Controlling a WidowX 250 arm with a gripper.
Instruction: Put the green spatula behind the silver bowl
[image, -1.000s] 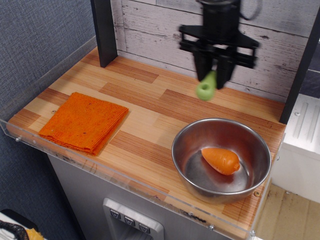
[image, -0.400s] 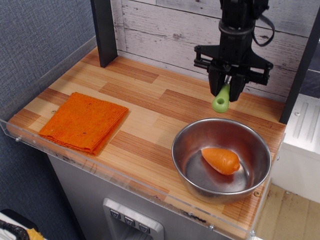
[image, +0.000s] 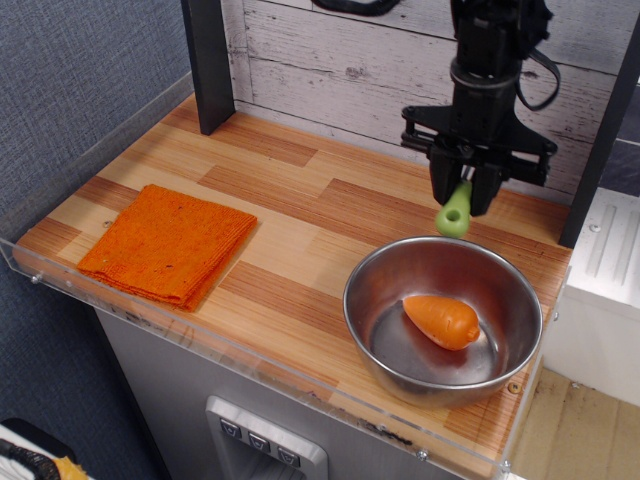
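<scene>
Green spatula (image: 454, 211): handle end hangs down from the black gripper (image: 466, 196), above the back rim of the silver bowl (image: 443, 318); blade hidden between the fingers. Gripper clamped on the spatula. Bowl sits at the right front of the wooden counter (image: 300, 215), a toy carrot (image: 442, 321) inside. Folded orange cloth (image: 167, 243) lies at left. Whitewashed plank wall (image: 330, 50) behind. No legible writing.

Mock kitchen: wooden counter (image: 300, 215) (acrylic-edged), whitewashed plank wall (image: 330, 50).
</scene>
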